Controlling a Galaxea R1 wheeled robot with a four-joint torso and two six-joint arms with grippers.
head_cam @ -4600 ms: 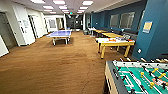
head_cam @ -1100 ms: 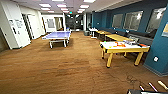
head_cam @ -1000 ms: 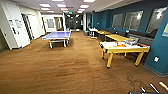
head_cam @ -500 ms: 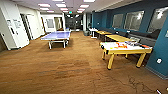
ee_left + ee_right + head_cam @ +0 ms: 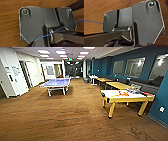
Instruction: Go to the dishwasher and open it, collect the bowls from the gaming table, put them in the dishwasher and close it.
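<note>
Head view: gaming table [image 5: 126,95] stood on wood-look floor [image 5: 62,119], white-topped surface with yellow edge and legs, colourful flat items on top, too blurred to tell bowls from boxes. Beyond the gaming table, along the blue wall [image 5: 105,65], sat more yellow tables [image 5: 119,85]. Well left of it, a blue ping-pong table [image 5: 57,83].

Left wrist view: robot's dark plate over the floor, thin blue cable [image 5: 52,33] crossing it; left end effector state — can't tell.

Right wrist view: same plate, blue cable [image 5: 95,21], floor behind; right end effector state — can't tell.
</note>
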